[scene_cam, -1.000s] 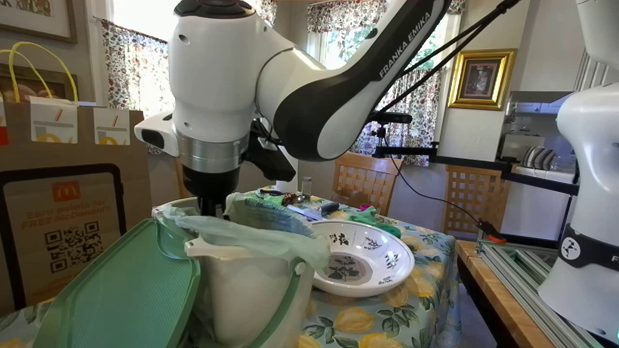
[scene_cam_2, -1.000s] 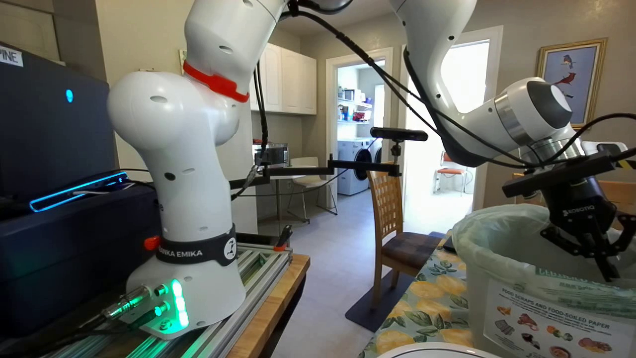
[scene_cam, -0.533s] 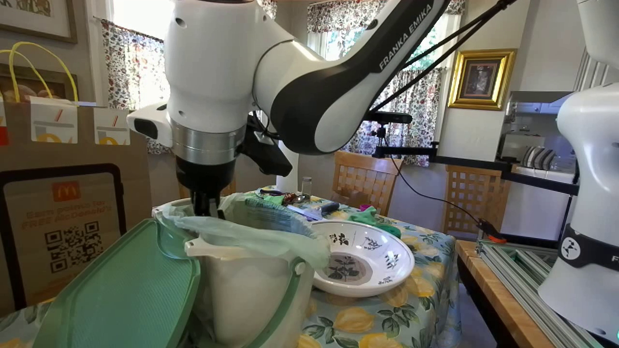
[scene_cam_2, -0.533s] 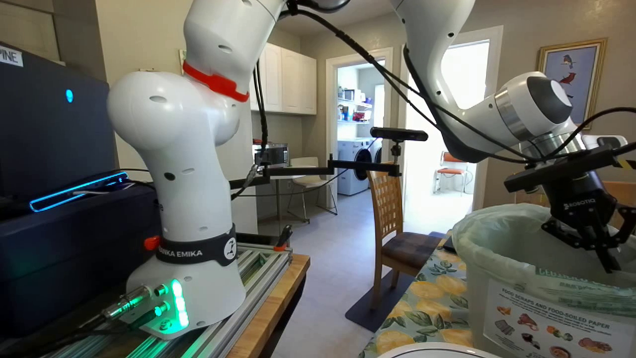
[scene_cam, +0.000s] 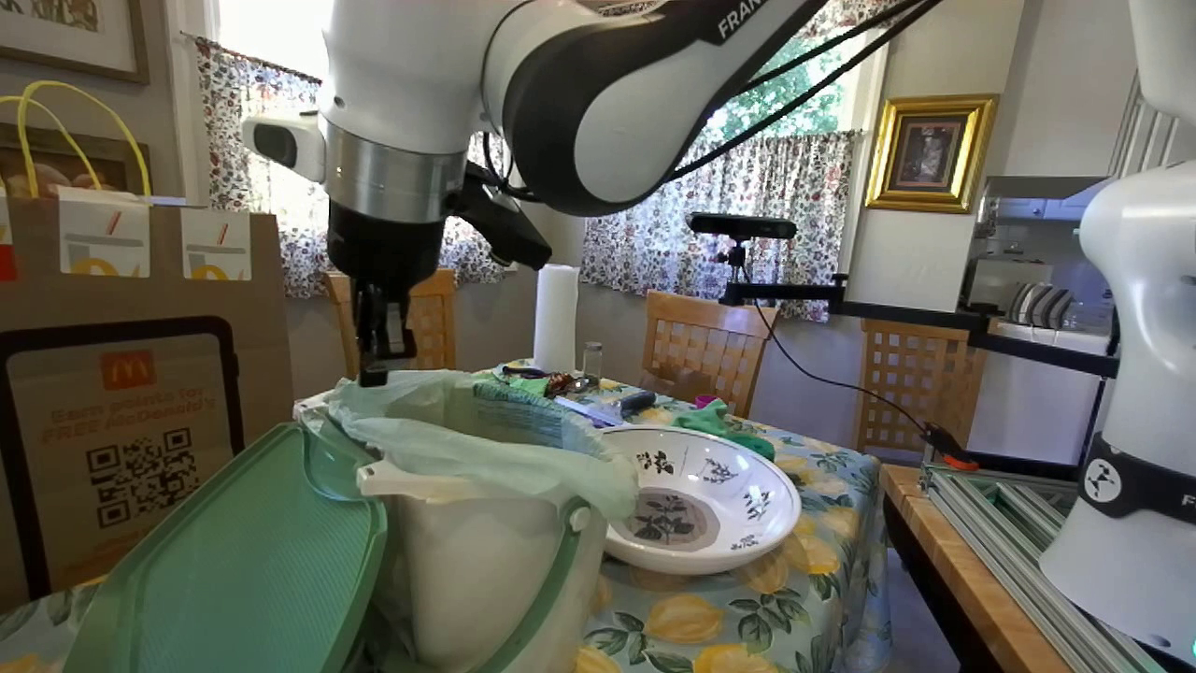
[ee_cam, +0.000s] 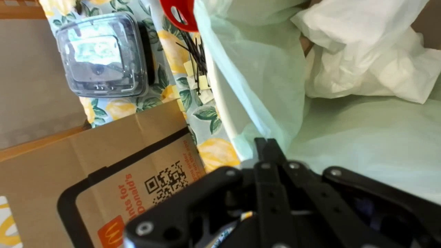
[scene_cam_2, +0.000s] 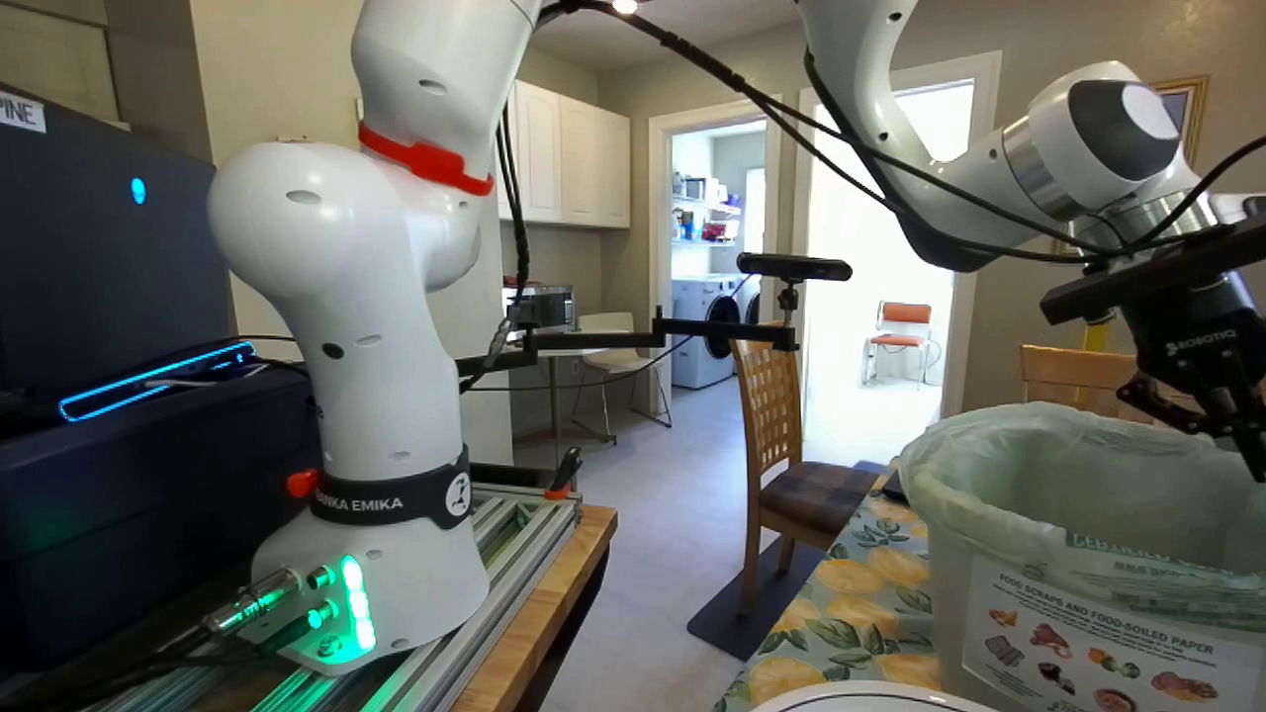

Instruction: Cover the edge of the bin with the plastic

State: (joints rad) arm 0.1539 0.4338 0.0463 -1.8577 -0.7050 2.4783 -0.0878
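Lower left in an exterior view, a bag [scene_cam: 505, 463] lines the bin [scene_cam: 481, 570]; the hand [ee_cam: 266, 142] is narrow, any pinch unclear.

A hand [ee_cam: 267, 143] aimed downward, fingers [ee_cam: 275, 155] together

The arm [scene_cam_2: 381, 396] arches past the top edge of both exterior views, its forearm [scene_cam: 635, 121] sloping down to the wrist [scene_cam: 392, 178]. Beneath the wrist the hand hangs, its two fingers side by side and touching.
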